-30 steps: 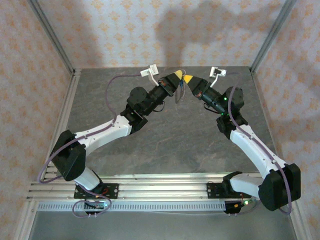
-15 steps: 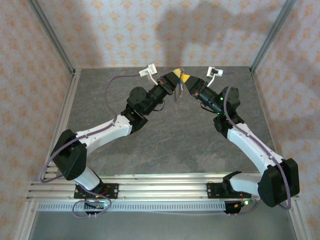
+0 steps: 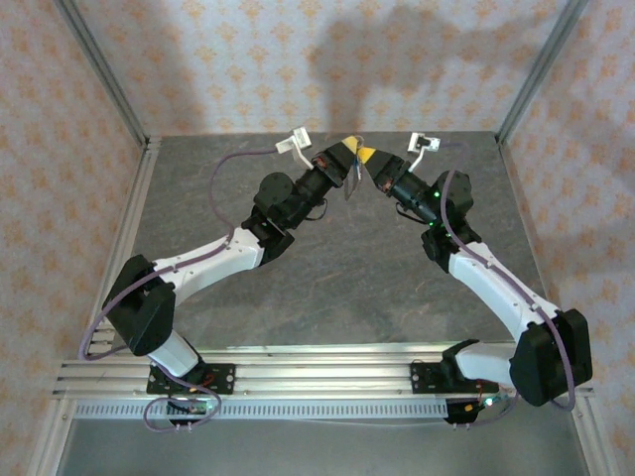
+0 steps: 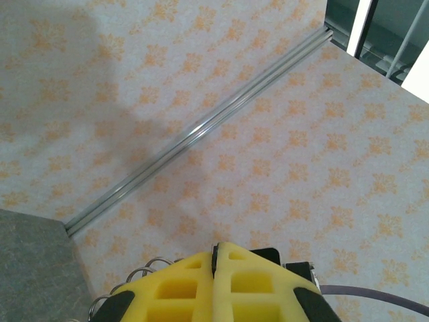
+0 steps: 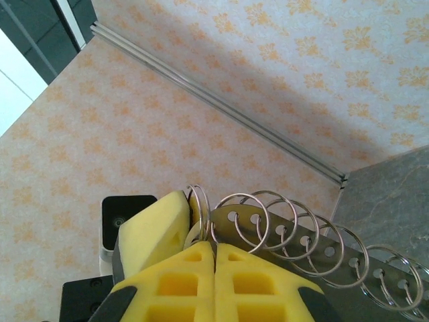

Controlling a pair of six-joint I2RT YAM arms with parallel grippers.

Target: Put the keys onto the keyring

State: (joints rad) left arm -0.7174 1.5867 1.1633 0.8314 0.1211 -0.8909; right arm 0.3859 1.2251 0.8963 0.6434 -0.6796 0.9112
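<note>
The left gripper [image 3: 347, 149] and right gripper [image 3: 368, 155] met tip to tip above the far middle of the table [image 3: 347, 268], each with its yellow fingers [image 5: 188, 275] pressed together. The keyring [image 5: 291, 241], a strip of silver wire loops, hung where they met; the left gripper pinched it.

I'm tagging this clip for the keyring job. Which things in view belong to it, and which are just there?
Job:
- left gripper, shut
- right gripper, shut
- row of metal rings on a perforated strip, at the two grippers' tips; the left one grips it

Just there:
- grey table
- patterned walls
- aluminium base rail
</note>
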